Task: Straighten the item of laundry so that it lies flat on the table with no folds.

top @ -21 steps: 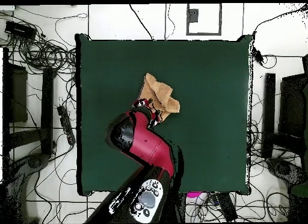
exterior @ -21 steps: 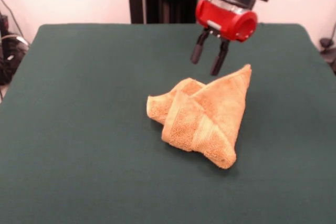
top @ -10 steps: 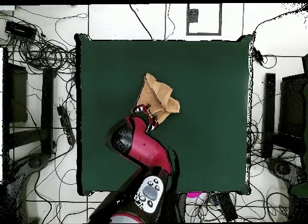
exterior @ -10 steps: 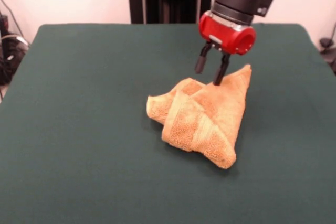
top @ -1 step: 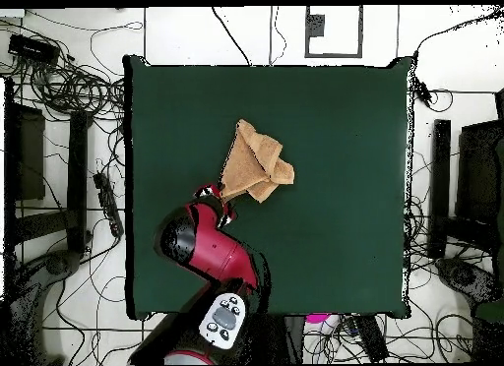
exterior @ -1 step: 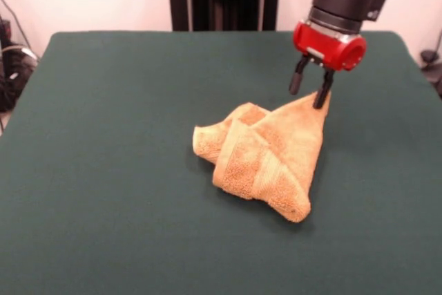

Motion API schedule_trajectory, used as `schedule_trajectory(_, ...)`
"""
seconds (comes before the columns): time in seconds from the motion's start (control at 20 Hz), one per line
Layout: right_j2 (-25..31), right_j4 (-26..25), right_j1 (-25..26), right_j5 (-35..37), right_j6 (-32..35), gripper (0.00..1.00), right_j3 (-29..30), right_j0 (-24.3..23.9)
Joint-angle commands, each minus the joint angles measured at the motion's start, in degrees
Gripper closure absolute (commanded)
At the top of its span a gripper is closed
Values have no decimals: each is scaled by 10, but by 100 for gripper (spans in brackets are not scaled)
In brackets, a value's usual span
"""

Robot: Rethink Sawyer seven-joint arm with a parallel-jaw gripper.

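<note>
Green table (exterior @ -1 step: 103, 170), cables on floor around it (top @ -1 step: 69, 87). Towel (exterior @ -1 step: 266, 160) near table centre, bunched, folded over itself into rough triangle, band showing on front fold. Gripper (exterior @ -1 step: 309, 90) at towel's far pointed corner, fingers spread, one tip touching or just above corner, nothing pinched. Judged early stage: no fold opened; grasp, pull-out and flattening all left.

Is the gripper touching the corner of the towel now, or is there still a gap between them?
Cannot tell. In the front view one fingertip of the open gripper overlaps the towel corner, perhaps only in line.
</note>
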Motion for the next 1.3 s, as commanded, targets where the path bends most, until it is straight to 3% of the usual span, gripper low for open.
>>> schedule_trajectory(0.05,112,7,13,-79,207,0,67,-4)
schedule_trajectory(0.45,162,-54,60,-171,254,0,100,-41)
schedule_trajectory(0.7,178,-76,136,-226,268,0,60,-63)
schedule_trajectory(1.3,187,-116,175,-320,290,0,66,-71)
